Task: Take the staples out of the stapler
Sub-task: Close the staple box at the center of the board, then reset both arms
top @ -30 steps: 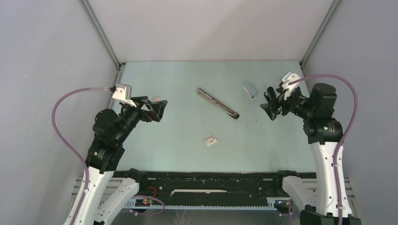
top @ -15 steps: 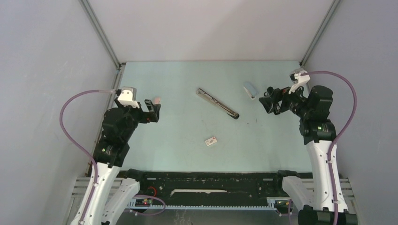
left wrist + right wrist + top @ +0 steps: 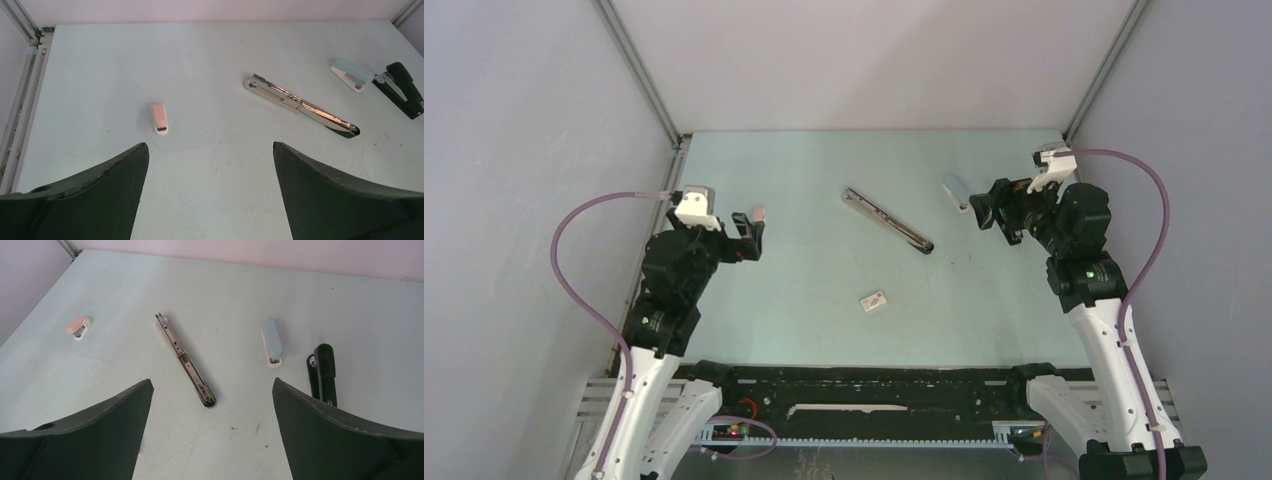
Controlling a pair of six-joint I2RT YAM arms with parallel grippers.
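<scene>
1. Hovering empty, left gripper [image 3: 209, 150] and right gripper [image 3: 211, 385] both stand wide apart, near the worktop's left and right edges.
2. Approach step, I judge; next, one must reach the long stapler [image 3: 887, 221] mid-worktop.
3. Its long axis runs diagonally, far-left to near-right; staples cannot be made out.

Light: bright, even, diffuse | Shadows: soft and short, a thin one cast beside the long stapler [image 3: 300, 104] | Glare: a highlight noted on its chrome rail | Focus: table [image 3: 100, 75] rendered sharp; right gripper [image 3: 211, 385] rendered dark, slightly soft at the frame's bottom
</scene>
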